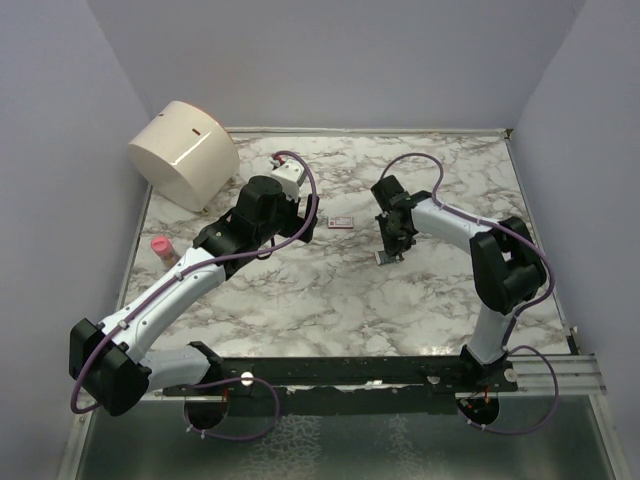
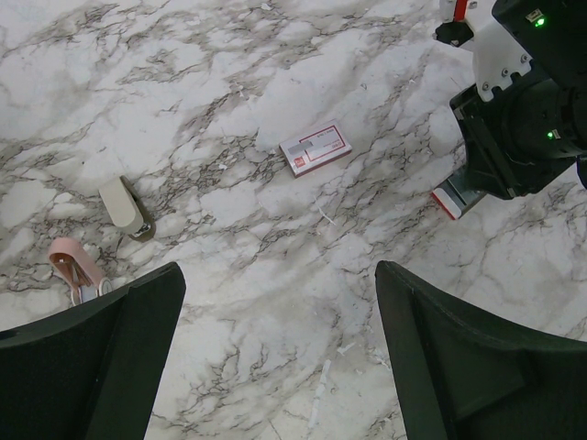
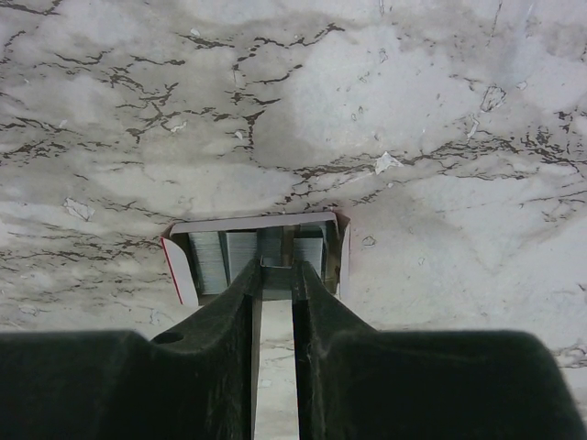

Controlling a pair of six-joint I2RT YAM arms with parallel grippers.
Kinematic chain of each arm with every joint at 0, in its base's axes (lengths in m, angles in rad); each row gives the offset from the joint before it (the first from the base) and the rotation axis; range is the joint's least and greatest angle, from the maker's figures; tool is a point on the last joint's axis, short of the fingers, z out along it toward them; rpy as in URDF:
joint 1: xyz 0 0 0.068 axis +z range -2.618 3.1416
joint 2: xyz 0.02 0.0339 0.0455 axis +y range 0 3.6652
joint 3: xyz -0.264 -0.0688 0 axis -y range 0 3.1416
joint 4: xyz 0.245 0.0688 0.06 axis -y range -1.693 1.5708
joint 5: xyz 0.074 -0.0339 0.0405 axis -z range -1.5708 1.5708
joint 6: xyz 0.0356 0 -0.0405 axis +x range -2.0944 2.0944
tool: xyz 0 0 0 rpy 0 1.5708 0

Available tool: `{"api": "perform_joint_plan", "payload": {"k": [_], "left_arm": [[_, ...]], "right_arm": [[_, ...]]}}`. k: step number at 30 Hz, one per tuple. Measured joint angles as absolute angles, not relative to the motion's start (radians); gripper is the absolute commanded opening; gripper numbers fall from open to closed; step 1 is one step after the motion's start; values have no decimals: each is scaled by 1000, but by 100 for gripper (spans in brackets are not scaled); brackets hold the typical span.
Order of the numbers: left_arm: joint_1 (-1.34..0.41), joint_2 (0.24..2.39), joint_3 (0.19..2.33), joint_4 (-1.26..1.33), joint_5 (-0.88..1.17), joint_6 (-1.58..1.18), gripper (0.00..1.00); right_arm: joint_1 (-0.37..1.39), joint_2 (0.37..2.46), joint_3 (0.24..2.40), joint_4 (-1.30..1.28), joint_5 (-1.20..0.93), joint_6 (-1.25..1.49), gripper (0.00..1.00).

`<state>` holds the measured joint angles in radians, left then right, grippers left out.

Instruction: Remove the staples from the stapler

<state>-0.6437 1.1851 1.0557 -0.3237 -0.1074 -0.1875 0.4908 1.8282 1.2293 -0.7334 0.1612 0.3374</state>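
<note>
Your right gripper (image 3: 276,268) over the staple box (image 3: 252,223).
It pinches a thin grey strip (image 3: 275,280); your left gripper (image 2: 277,270) hangs spread wide.

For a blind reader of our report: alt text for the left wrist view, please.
Open left pincer hangs over a marble table with a small red-and-white box; at right, the right pincer is over an open box.
</note>
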Motion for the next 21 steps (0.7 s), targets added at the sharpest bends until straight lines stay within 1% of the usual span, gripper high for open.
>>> {"api": "perform_joint_plan", "payload": {"k": [21], "left_arm": [[-644, 1185, 1054, -324, -107, -187, 88]], "right_arm": [[490, 1837, 1237, -733, 142, 335, 18]]}}
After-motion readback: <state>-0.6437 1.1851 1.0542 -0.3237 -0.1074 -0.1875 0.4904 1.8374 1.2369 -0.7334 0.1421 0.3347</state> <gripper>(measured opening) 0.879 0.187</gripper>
